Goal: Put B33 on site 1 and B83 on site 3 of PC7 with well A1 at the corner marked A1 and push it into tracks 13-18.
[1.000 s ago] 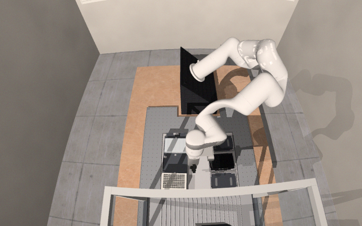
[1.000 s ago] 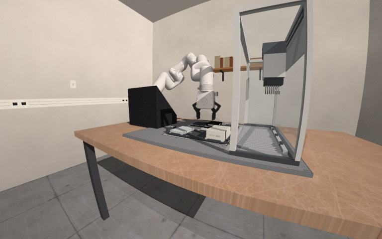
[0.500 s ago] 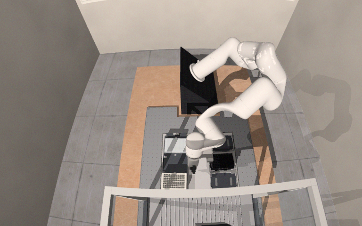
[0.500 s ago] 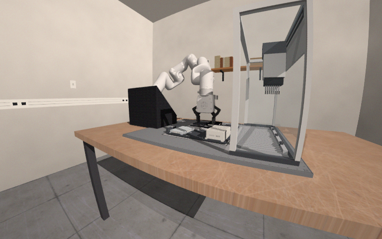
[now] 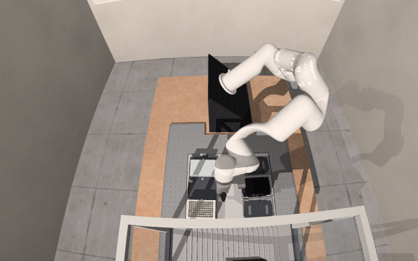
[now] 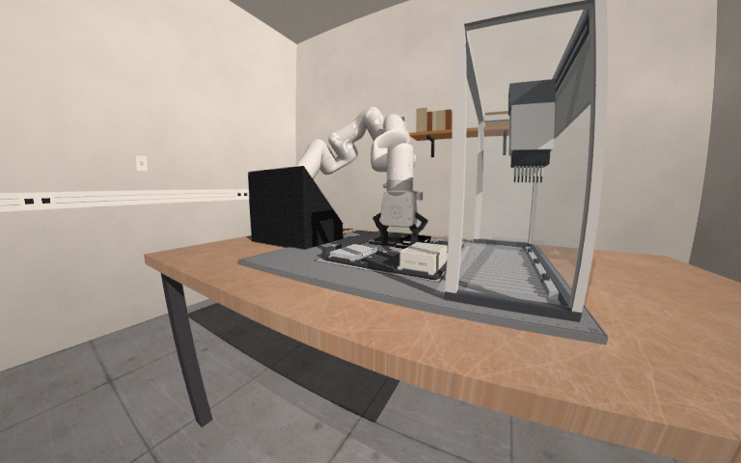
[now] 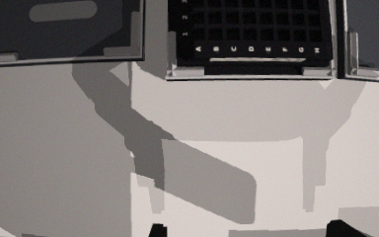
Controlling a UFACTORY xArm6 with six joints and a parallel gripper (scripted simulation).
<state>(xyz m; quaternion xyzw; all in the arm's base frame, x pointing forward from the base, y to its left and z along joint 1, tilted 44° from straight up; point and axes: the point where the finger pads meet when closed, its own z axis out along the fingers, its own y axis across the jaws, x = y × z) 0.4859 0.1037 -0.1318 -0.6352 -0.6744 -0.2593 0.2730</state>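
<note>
We held our tool point(image 5: 223, 197) point(image 6: 398, 242) point(image 7: 247, 231) spread, its fingers pointing down between the carrier and the nests. In the top view, PC7 point(image 5: 197, 183) point(image 6: 385, 258) lay at nine o'clock from us, outside the rails point(image 5: 221, 246) point(image 6: 500, 273) at six. On it, B33 point(image 5: 202, 167) point(image 6: 352, 251) sat at our eleven o'clock and B83 point(image 5: 201, 209) point(image 6: 419, 258) at eight. B38 point(image 5: 256, 186) point(image 7: 252, 30) occupied its nest at three.

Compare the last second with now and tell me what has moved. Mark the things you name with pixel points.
The gripper point(image 5: 223, 197) point(image 6: 398, 244) point(image 7: 249, 229) has moved down, the arm bending with it. Its jaws are open, and nothing was visibly taken hold of or let go. The plate carrier point(image 5: 198, 194) point(image 6: 385, 258), B33 point(image 5: 197, 166) point(image 6: 351, 252) and B83 point(image 5: 200, 209) point(image 6: 422, 258) stayed put.
</note>
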